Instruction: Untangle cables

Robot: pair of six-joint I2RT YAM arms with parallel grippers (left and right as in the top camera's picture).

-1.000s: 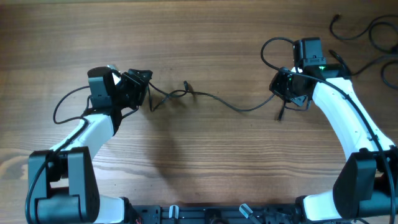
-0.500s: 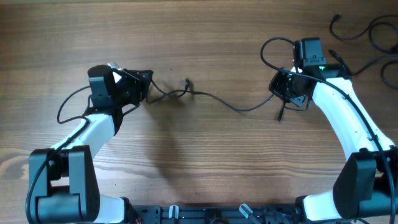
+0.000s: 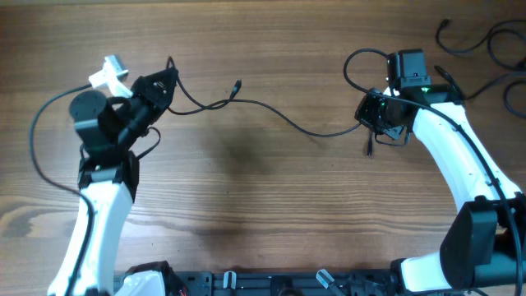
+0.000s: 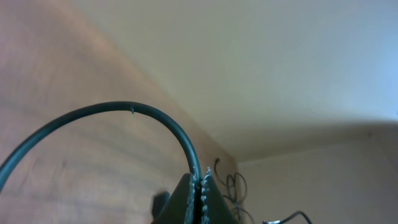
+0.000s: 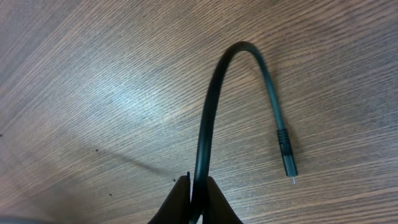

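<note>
One thin black cable [image 3: 279, 115] stretches across the table between both grippers. My left gripper [image 3: 164, 80] is raised and tilted at the far left, shut on the cable [image 4: 124, 109] near one end. A short loop and a plug end [image 3: 237, 84] stick up just to the right of the left gripper. My right gripper [image 3: 362, 123] is shut on the same cable [image 5: 208, 118] at the right. Beyond that grip the cable curves over, and its metal-tipped plug [image 5: 288, 158] hangs close to the wood.
More loose black cables [image 3: 493, 41] lie at the table's far right corner; they also show small in the left wrist view as cables [image 4: 233, 186]. Thicker black wires loop off both arms. The wooden table [image 3: 263, 205] spreads between the arms.
My left gripper closed on the cable and swung up. The small tangle beside it has risen with it, and the cable still crosses itself there. The right arm stayed put.
</note>
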